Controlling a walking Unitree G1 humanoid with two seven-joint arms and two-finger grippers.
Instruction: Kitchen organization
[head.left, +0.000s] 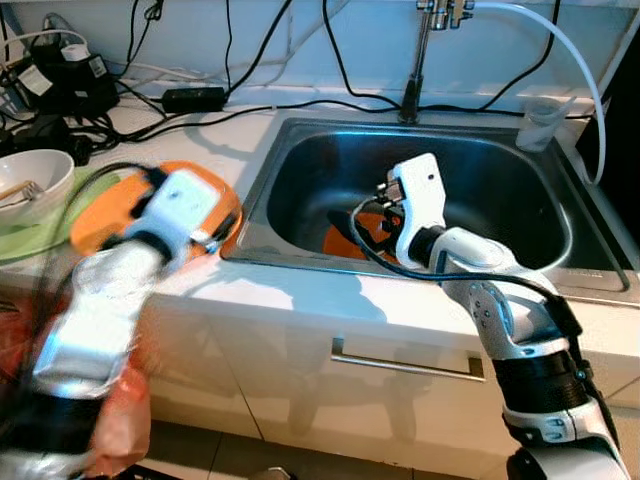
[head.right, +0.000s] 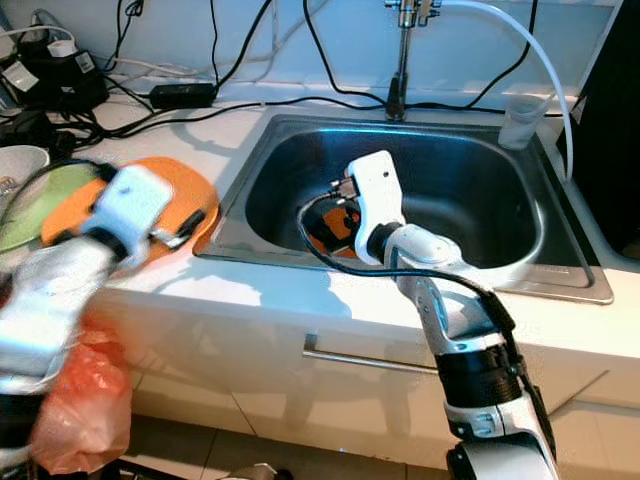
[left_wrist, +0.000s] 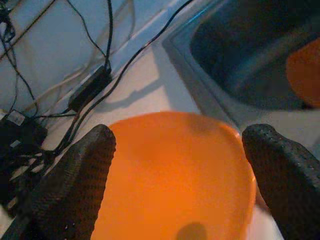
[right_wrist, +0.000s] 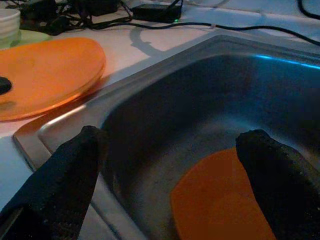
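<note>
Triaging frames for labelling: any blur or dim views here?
Left eye view: silver left arm motion-smeared; stainless steel sink sharp. Right eye view: same smear. Right wrist view: dim, bluish glint on sink wall. Left wrist view: round orange plate soft, black fingers defocused.

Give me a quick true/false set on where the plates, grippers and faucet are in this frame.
1. An orange plate lies on the counter beside the sink. True.
2. The left gripper is shut on that plate. False: its fingers are open, hovering above the plate.
3. A second orange plate lies in the sink basin. True.
4. The right gripper is over the counter. False: it is over the sink, open, above the plate inside.
5. Water runs from the faucet. False: no stream is visible.
</note>
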